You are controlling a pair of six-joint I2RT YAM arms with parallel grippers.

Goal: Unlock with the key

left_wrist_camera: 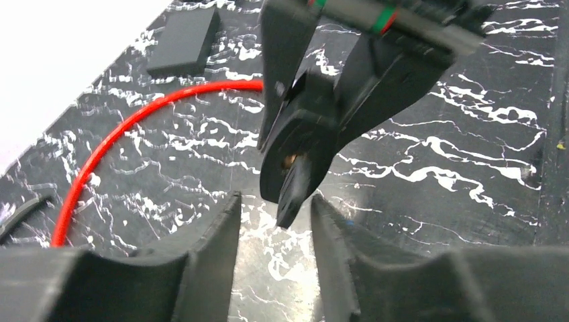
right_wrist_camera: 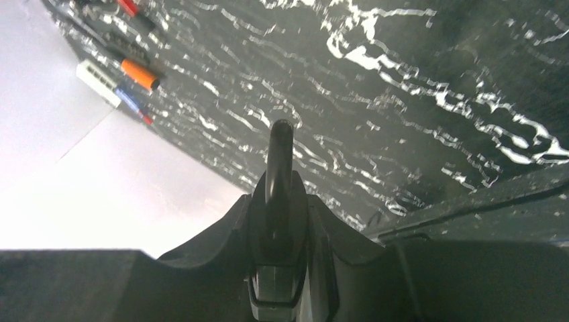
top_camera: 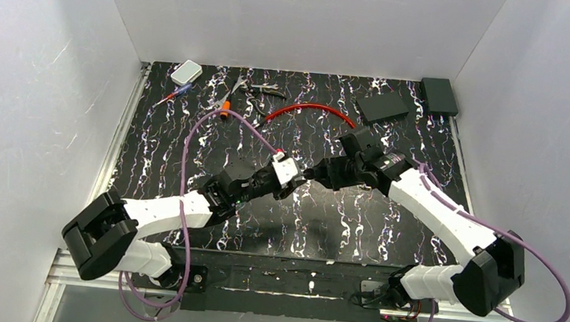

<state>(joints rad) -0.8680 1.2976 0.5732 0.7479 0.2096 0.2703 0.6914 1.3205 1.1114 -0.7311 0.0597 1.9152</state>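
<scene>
Both arms meet over mid-table [top_camera: 385, 234]. R gripper [right_wrist_camera: 280, 194] is clamped tight on the padlock [right_wrist_camera: 278, 225]: body is pinched between both fingers and the key [right_wrist_camera: 280, 144] pokes out past the tips. The lock is held up off the surface.

From the L wrist cam I see the padlock [left_wrist_camera: 302, 134] hanging in front of me. A dark key [left_wrist_camera: 293, 194] sticks out of its lower end, w/ a brassy spot where it enters. L gripper [left_wrist_camera: 275, 199] is part open. Its fingers [left_wrist_camera: 221, 235] stand either side of the key's head w/ a gap on each side, so it's gripping nothing.

In the top view there's a small white camera housing on the L wrist.

A red cable [left_wrist_camera: 134, 127] curves across the far side, w/ a flat black box [left_wrist_camera: 184, 43] beyond it. An orange marker [right_wrist_camera: 137, 74] lies near the table edge.
</scene>
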